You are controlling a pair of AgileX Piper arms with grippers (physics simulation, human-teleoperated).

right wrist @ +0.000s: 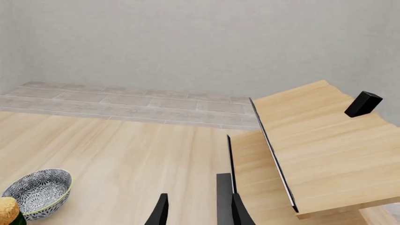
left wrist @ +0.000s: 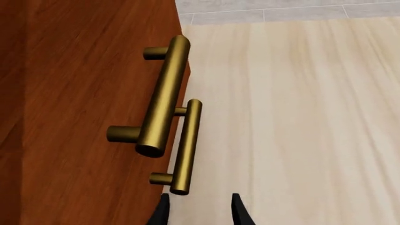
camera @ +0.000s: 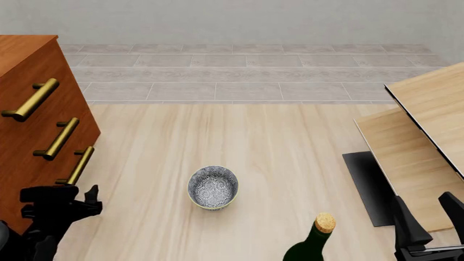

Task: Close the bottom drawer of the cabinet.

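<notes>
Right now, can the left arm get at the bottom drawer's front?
Probably yes: the left gripper sits just beside the bottom drawer, below its brass handle, with nothing visible between them.

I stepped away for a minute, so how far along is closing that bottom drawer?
The bottom drawer already looks flush with the cabinet front. The left gripper sits beside its brass handle, open, holding nothing. The right gripper is idle. What's left: likely only confirming and retreating.

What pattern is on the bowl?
The bowl has a dense blue-grey and white floral print, clearest in the right wrist view.
</notes>
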